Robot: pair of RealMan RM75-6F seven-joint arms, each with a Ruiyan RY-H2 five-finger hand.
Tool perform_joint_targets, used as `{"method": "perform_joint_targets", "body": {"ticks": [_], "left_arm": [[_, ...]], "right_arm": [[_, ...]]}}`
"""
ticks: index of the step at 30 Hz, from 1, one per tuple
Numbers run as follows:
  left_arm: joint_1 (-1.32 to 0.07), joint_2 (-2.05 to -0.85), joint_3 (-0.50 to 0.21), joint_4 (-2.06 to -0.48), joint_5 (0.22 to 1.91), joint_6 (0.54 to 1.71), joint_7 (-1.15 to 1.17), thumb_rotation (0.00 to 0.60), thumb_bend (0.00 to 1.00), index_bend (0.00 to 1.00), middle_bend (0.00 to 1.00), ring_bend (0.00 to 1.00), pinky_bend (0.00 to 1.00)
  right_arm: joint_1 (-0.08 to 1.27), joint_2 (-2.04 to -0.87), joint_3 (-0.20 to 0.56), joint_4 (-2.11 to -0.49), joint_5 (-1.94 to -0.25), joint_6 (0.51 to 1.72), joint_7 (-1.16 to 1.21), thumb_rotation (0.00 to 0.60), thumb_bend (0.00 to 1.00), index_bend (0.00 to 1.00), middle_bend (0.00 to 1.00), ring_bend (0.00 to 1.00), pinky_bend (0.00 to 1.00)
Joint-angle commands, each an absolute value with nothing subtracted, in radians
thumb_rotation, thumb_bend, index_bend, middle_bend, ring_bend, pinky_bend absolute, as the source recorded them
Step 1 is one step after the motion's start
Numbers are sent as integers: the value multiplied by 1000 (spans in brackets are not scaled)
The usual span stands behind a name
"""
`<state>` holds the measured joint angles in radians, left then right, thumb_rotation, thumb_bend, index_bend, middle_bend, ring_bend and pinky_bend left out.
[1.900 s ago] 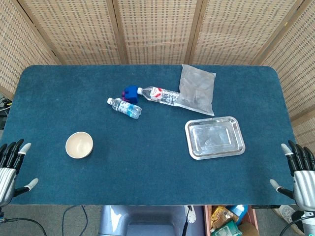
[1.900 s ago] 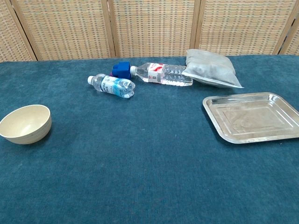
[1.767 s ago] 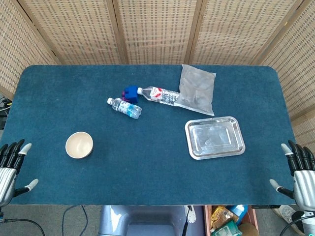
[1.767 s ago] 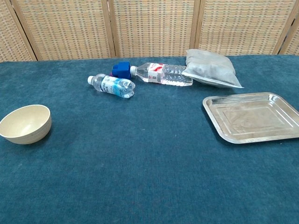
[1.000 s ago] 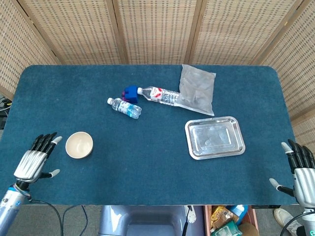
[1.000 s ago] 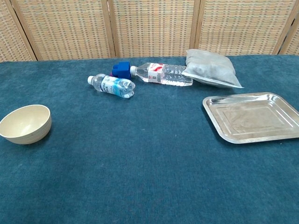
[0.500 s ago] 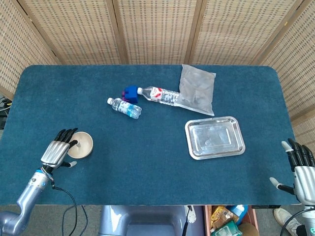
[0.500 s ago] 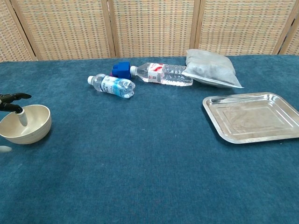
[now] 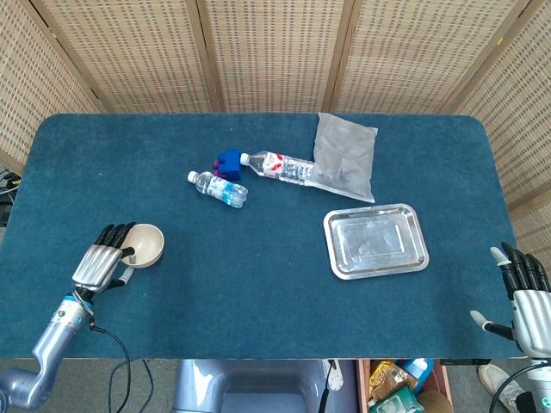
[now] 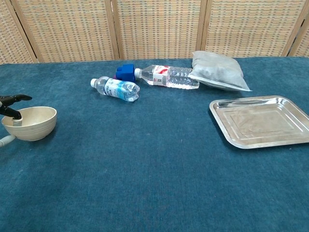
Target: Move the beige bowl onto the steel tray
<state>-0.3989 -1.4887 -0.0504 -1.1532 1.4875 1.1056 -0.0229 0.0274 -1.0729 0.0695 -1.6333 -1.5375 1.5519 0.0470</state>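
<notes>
The beige bowl (image 9: 146, 244) (image 10: 31, 123) is at the table's front left. My left hand (image 9: 100, 263) is at its left rim, with dark fingers (image 10: 11, 103) reaching over the rim into the bowl and the thumb against its outside. The bowl seems slightly raised and tipped in this grip. The empty steel tray (image 9: 375, 242) (image 10: 260, 121) lies flat at the right, far from the bowl. Past the table's front right corner, my right hand (image 9: 523, 298) hangs with its fingers spread and nothing in it. The chest view does not show it.
At the back middle lie a small water bottle (image 9: 219, 188) (image 10: 115, 88), a blue block (image 9: 229, 162) (image 10: 126, 71), a larger bottle (image 9: 281, 166) (image 10: 166, 76) and a clear filled bag (image 9: 345, 157) (image 10: 218, 71). Wicker screens stand behind the table.
My left hand came in from the front left edge and took the bowl's rim. The bowl has shifted a little right and away from the front edge. The right hand barely moved.
</notes>
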Motion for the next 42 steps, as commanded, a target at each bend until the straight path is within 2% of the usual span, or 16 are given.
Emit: {"method": "perform_joint_targets", "body": {"ticks": [1, 7, 13, 19, 23, 29, 31, 32, 33, 34, 35, 36, 38, 42], "left_arm": [[-408, -1458, -57, -1217, 1531, 1166, -35, 600, 491, 654, 0, 0, 0], [-495, -1426, -106, -1396, 1570, 1153, 100, 600, 498, 654, 0, 0, 0], [-614, -1500, -181, -1473, 1527, 1057, 239, 600, 498, 655, 0, 0, 0], [-780, -1685, -229, -1354, 1497, 927, 334, 600, 498, 657, 0, 0, 0], [-850, -1801, -236, -1231, 1504, 910, 323, 600, 500, 657, 0, 0, 0], [-894, -1870, -224, -1152, 1501, 891, 312, 600, 500, 657, 0, 0, 0], [-902, -1885, -217, -1135, 1497, 884, 317, 600, 473, 645, 0, 0, 0], [-904, -1893, -214, -1127, 1492, 880, 323, 600, 378, 589, 0, 0, 0], [-905, -1897, -211, -1123, 1485, 875, 329, 600, 234, 471, 0, 0, 0], [-905, -1903, -211, -1119, 1472, 868, 344, 600, 139, 365, 0, 0, 0], [-903, -1906, -212, -1117, 1453, 861, 370, 600, 36, 203, 0, 0, 0], [-900, -1907, -214, -1121, 1438, 858, 390, 600, 0, 81, 0, 0, 0], [-892, -1900, -220, -1148, 1405, 854, 424, 600, 0, 5, 0, 0, 0], [-868, -1843, -232, -1249, 1350, 861, 450, 600, 0, 0, 0, 0, 0]], "right_arm": [[29, -1074, 69, -1633, -1536, 1549, 46, 600, 0, 0, 0, 0, 0], [38, -1081, 76, -1624, -1512, 1527, 35, 600, 0, 0, 0, 0, 0], [48, -1082, 90, -1625, -1479, 1507, 15, 600, 0, 0, 0, 0, 0], [53, -1084, 107, -1624, -1423, 1483, -6, 600, 0, 0, 0, 0, 0], [53, -1082, 118, -1618, -1398, 1478, -1, 600, 0, 0, 0, 0, 0], [53, -1081, 127, -1614, -1371, 1472, -3, 600, 0, 0, 0, 0, 0], [53, -1081, 130, -1614, -1364, 1469, -3, 600, 0, 0, 0, 0, 0], [53, -1081, 130, -1614, -1361, 1468, -1, 600, 0, 0, 0, 0, 0], [53, -1080, 131, -1614, -1359, 1467, 0, 600, 0, 0, 0, 0, 0], [53, -1079, 131, -1614, -1358, 1467, 1, 600, 0, 0, 0, 0, 0], [52, -1079, 131, -1614, -1358, 1467, 1, 600, 0, 0, 0, 0, 0], [52, -1079, 131, -1615, -1359, 1468, 0, 600, 0, 0, 0, 0, 0], [51, -1079, 129, -1616, -1363, 1470, -1, 600, 0, 0, 0, 0, 0], [51, -1079, 124, -1621, -1373, 1472, -5, 600, 0, 0, 0, 0, 0]]}}
